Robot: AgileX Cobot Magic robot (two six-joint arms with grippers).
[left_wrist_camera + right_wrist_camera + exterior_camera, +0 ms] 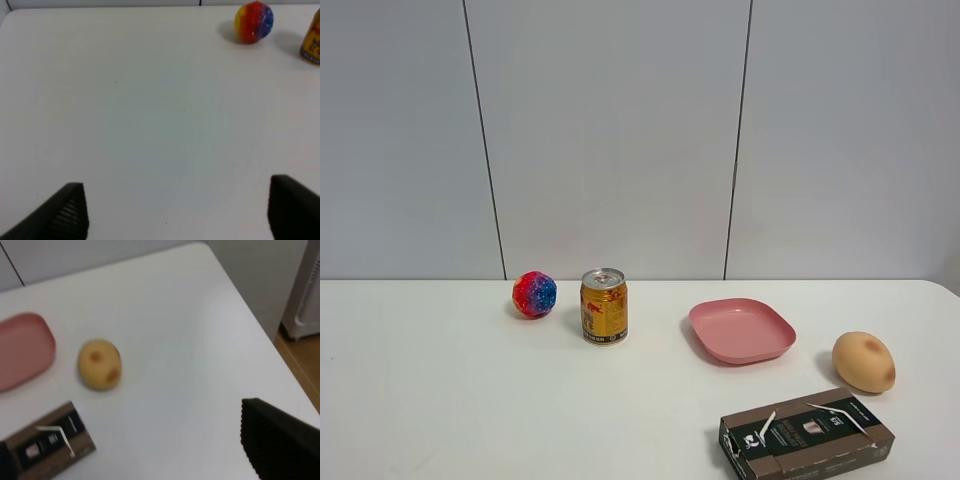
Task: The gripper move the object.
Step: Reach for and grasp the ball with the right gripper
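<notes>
The ball (534,294), mottled red, blue and purple, rests on the white table at the back left, just left of a gold can (604,306). Neither gripper shows in the exterior high view. In the left wrist view my left gripper (175,215) is open and empty, its two black fingertips wide apart low over bare table. The ball (254,22) lies well ahead of it, off to one side, with the can (311,42) beside it. Of my right gripper both black fingers show, far off centre, holding nothing.
A pink plate (740,330) sits right of the can. A tan egg-shaped thing (864,361) lies at the right, and a brown and black box (806,437) sits at the front. The right wrist view shows the egg (99,364), the box (47,445) and the table's right edge (260,335).
</notes>
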